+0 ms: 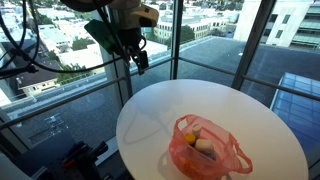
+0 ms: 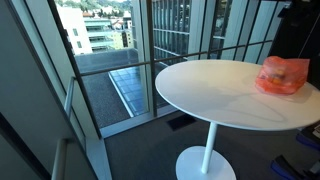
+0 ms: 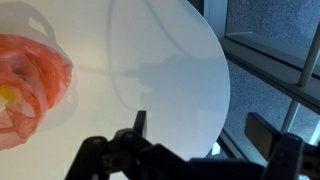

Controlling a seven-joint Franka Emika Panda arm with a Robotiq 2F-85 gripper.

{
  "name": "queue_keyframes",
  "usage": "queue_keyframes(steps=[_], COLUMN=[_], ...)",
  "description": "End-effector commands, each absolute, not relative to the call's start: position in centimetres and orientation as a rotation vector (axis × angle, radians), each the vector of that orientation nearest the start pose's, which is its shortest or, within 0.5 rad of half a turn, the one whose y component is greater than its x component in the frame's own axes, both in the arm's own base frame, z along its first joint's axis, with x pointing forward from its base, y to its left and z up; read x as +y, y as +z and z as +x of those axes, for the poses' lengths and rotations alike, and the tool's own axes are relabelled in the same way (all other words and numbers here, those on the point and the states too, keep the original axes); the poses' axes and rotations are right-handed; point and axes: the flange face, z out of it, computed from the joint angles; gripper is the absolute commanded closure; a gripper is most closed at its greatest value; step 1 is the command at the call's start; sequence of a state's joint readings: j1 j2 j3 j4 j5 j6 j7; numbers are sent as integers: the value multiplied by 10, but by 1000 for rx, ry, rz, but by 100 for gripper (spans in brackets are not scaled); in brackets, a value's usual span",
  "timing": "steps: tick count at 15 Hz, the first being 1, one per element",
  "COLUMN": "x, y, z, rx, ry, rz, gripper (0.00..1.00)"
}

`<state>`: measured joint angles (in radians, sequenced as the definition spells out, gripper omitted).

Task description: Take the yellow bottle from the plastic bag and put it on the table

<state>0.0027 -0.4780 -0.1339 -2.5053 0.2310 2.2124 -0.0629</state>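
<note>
Wrist view, bottom edge, nearest the lens: gripper (image 3: 200,130), dark, jaws spread wide, nothing between them. It touches nothing.

Wrist view, left to right:
- Left edge: orange-red plastic bag (image 3: 35,75), crumpled, lying on the white round surface (image 3: 150,60). A yellow patch shows through it at the far left: the yellow bottle (image 3: 8,96), inside the bag.
- Centre: bare surface with faint shadows.
- Right: curved surface rim, then the window frame (image 3: 275,45).

Exterior view, left to right:
- Upper left of centre: gripper (image 1: 139,60) hangs above the far surface rim, well apart from the bag.
- Lower centre: bag (image 1: 205,150), mouth open upward, yellow bottle (image 1: 190,138) in it, a pale item (image 1: 205,146) just beside the bottle.

In an exterior view the bag (image 2: 283,75) sits at the right of the surface (image 2: 220,90).
</note>
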Motion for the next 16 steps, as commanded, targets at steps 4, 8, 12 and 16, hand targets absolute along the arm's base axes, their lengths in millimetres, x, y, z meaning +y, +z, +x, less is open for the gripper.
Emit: queue_keyframes(steps=[4, 8, 12, 16], x=[-60, -82, -113, -150], y=[473, 480, 483, 475], z=[422, 432, 446, 456], rx=[319, 409, 517, 596], ry=[-249, -247, -265, -271], rz=[-2905, -2935, -2973, -2984], gripper=[0, 0, 0, 0])
